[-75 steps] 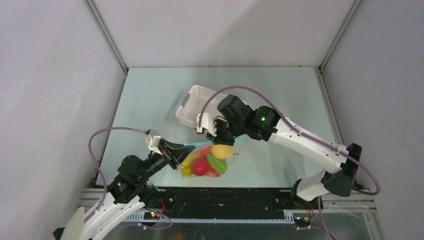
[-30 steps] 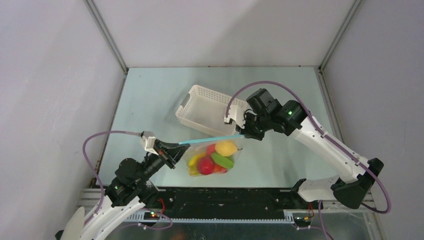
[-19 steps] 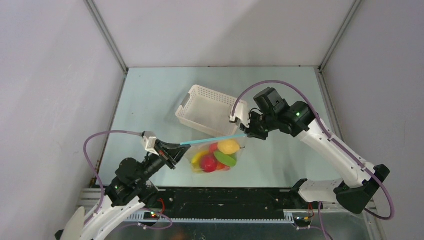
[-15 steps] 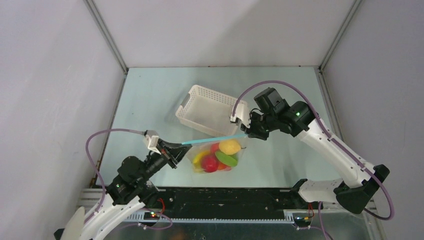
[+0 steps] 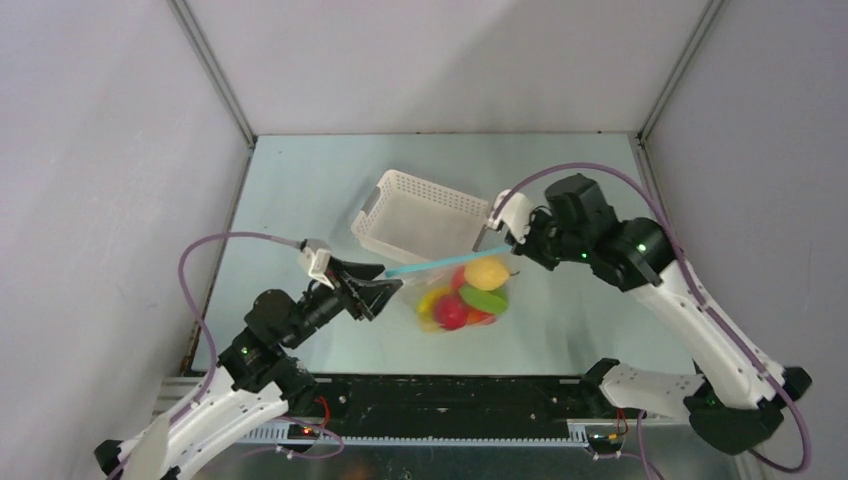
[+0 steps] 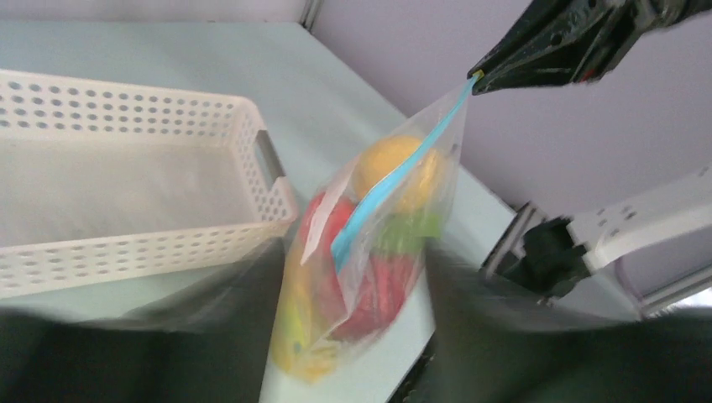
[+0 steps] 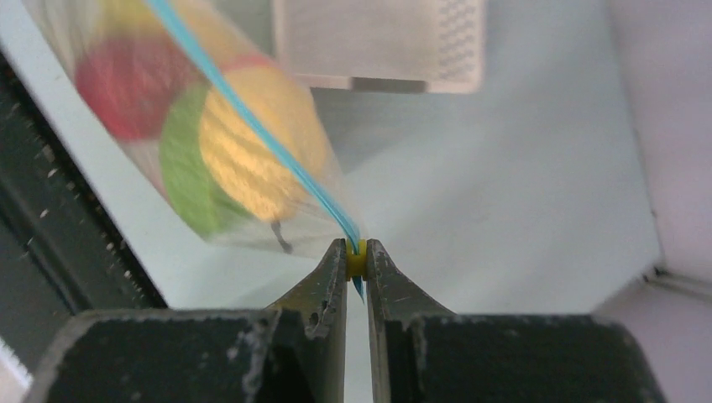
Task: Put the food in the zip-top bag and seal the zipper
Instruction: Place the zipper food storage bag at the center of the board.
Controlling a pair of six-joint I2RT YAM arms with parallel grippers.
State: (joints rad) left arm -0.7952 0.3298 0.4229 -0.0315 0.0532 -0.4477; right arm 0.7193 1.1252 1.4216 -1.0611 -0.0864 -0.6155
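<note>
Two fingers (image 7: 323, 290) pinch zipper (image 7: 252, 116) (food (image 7: 245, 168) bagged)

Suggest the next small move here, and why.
Probably lower the right gripper to rest the zip-top bag on the table, then release. It alone pinches the zipper at one end; the left gripper stands open, off the bag; the food is inside; the strip reads as one closed line, though blur hides detail.

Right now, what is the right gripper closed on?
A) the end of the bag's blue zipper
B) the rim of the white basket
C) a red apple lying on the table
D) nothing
A: the right wrist view shows the right gripper pinching the end of the zipper, with the zip-top bag trailing from it; the basket lies apart.
</note>
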